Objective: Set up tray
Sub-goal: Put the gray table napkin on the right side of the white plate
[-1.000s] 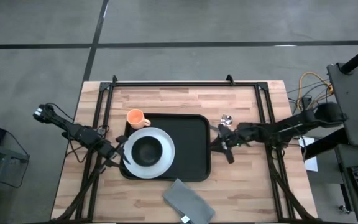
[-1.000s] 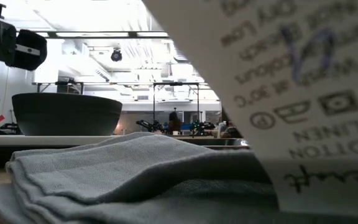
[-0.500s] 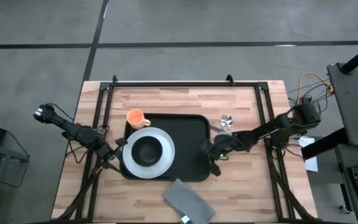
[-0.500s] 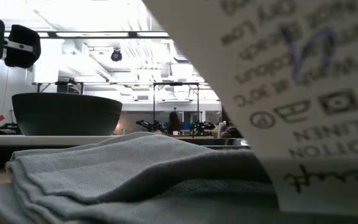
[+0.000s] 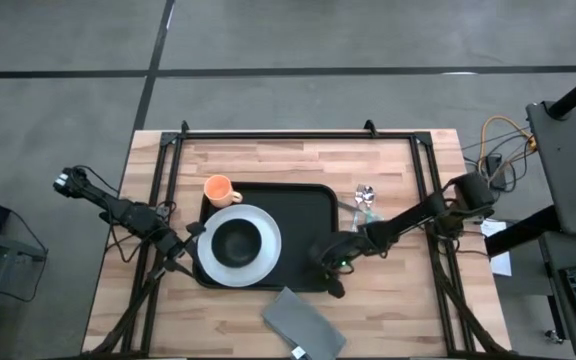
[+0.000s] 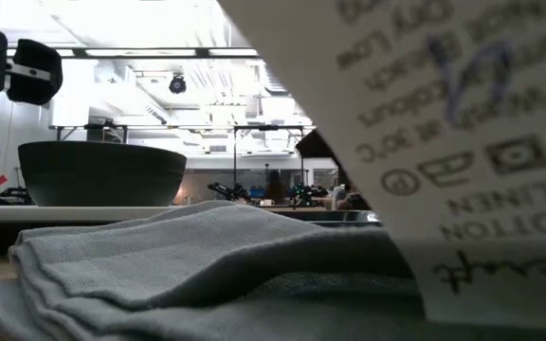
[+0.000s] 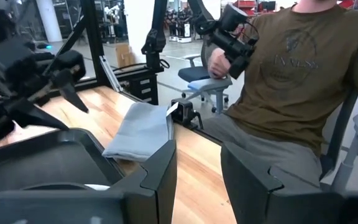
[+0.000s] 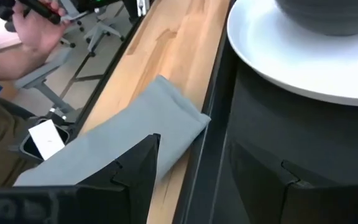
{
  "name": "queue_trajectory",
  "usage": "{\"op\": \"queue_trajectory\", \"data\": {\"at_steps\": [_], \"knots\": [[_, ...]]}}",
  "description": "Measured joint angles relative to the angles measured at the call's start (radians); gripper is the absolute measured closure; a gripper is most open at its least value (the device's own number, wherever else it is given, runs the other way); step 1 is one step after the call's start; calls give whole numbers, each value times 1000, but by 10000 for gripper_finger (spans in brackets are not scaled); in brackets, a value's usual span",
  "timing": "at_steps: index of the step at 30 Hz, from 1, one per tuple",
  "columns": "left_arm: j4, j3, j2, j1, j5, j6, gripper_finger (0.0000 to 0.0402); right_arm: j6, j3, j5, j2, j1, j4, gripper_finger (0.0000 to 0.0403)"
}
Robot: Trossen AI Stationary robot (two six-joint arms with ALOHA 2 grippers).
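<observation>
In the high view the right gripper (image 5: 330,272) reaches in from about 3 o'clock and hangs over the near right corner of the tray (image 5: 308,215), at the rim. Its own wrist view shows the two dark fingers (image 8: 135,168) spread apart with the tray's rim running between them; nothing is clamped, and whether a finger touches the rim cannot be told. The left gripper (image 5: 194,240) sits at the tray's left edge, at roughly 9 o'clock from the tray's middle, beside the white plate (image 5: 258,262). Its fingers (image 7: 160,168) stand partly parted with only table showing in the gap, so it holds nothing.

The tray is a flat black rectangle with rounded corners and a raised rim, lying in the middle of the wooden table (image 5: 268,160). The plate rests on its left half, carrying a dark bowl (image 5: 236,242). An orange mug (image 5: 217,189) stands in the tray's far left corner, at about 10 o'clock. A folded grey napkin (image 5: 303,325) lies on the table just past the tray's near edge, at 6 o'clock. A small shiny object (image 5: 365,195) lies to the right of the tray. A seated person (image 7: 284,81) shows beyond the table.
</observation>
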Motion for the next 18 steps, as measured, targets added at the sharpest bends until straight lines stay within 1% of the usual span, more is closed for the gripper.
{"op": "queue_trajectory", "data": {"at_steps": [4, 9, 18], "knots": [[1, 0, 1, 1, 0, 0, 295, 3, 64, -7, 76, 4, -2, 218], [-1, 0, 4, 1, 0, 0, 295, 33, 124, -83, 138, 0, -8, 218], [-2, 0, 9, 0, 0, 0, 295, 87, 175, -88, 206, -4, -9, 220]]}}
